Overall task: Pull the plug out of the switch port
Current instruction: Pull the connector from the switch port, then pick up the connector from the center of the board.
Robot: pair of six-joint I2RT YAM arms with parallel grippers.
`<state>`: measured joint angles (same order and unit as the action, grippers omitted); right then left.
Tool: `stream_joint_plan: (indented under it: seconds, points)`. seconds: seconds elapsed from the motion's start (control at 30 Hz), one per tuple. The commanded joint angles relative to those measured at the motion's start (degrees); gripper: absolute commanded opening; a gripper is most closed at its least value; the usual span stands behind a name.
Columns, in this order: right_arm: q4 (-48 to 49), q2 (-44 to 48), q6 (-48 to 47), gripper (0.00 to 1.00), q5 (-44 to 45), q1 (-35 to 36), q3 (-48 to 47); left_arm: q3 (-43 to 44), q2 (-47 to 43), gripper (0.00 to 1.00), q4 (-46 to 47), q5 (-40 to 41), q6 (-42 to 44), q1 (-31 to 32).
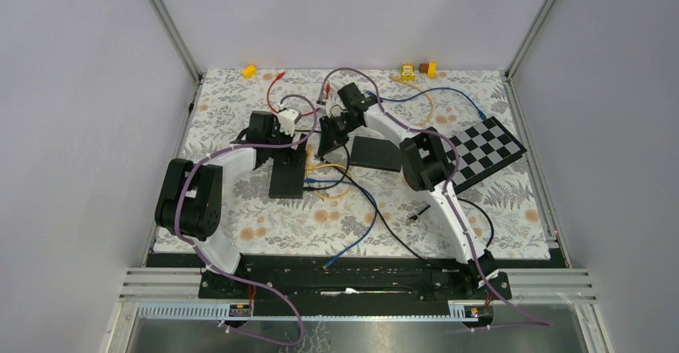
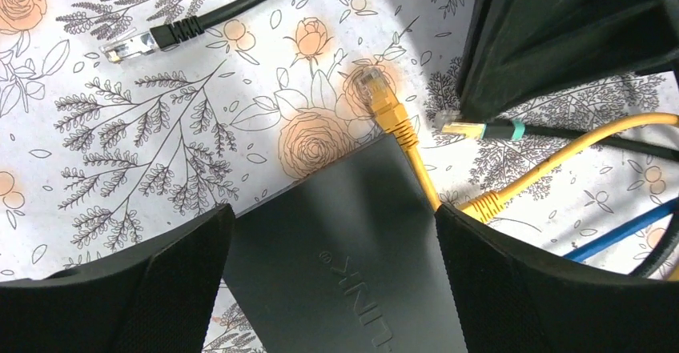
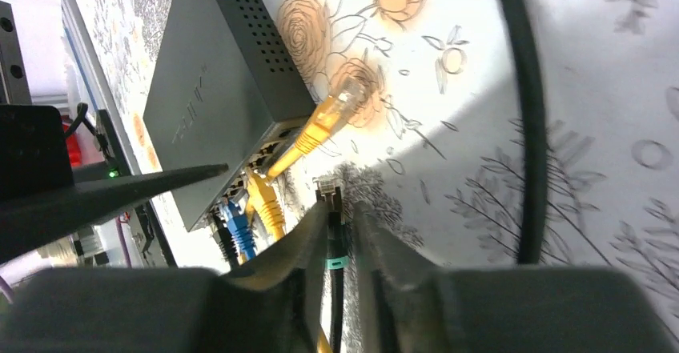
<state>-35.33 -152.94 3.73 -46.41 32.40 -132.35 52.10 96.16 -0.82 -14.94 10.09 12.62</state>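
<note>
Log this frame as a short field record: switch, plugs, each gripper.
switch: dark box flat on the floral mat, left gripper open astride it
released plug: black cable with teal band, out of the port, on the mat by the right gripper
still plugged: blue, yellow
loose plug: yellow

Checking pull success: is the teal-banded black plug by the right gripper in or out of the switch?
Out. The teal-banded plug, lying by the right gripper, has its clear tip over the mat, apart from the switch.

Left hand (image 2: 332, 281) spread wide and pointing down, right hand (image 3: 344, 245) pinched nearly closed, both arms reaching forward
</note>
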Motion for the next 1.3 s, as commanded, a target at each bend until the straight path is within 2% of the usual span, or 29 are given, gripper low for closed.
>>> stream_joint_plan:
  seconds: [0.0,0.17,0.3,0.4,0.6,0.7,0.83,1.03,1.27]
  points:
    - [-1.4,1.9,-2.7,0.32,1.9,-2.0,0.4,1.8,-1.0,0.97,-4.9,-7.0,-1.9,-1.6]
    - [-1.3,9.1,-7.3,0.56,3.1,-2.3,6.0,1.3,-3.5,0.99,-5.4,-8.6,-1.3,-2.7]
    - [-2.8,17.9,-12.2,0.65,6.2,-2.3,14.8,1.7,-5.4,0.99,-7.3,-8.8,-0.3,-2.9]
    - [-4.8,26.5,-17.1,0.7,11.7,-2.3,23.5,1.5,-7.2,0.99,-8.4,-8.7,0.2,-3.0]
    - [-4.0,43.3,-25.2,0.76,19.5,-2.3,46.5,1.4,-10.3,0.99,-10.1,-8.2,1.0,-3.0]
    - [-2.2,51.0,-27.5,0.81,20.9,-2.3,58.2,2.0,-10.8,0.99,-11.1,-7.0,1.2,-3.2]
    - [-0.1,57.9,-28.0,0.84,21.2,-2.1,68.5,2.5,-11.7,0.99,-11.5,-5.2,1.1,-3.4]
    - [2.1,63.1,-27.3,0.87,23.6,0.1,76.3,1.3,-12.4,0.99,-11.5,-2.1,1.0,-3.5]
    - [3.1,62.2,-25.8,0.84,29.4,5.5,78.3,0.9,-13.0,0.99,-12.2,-0.6,1.9,-3.5]
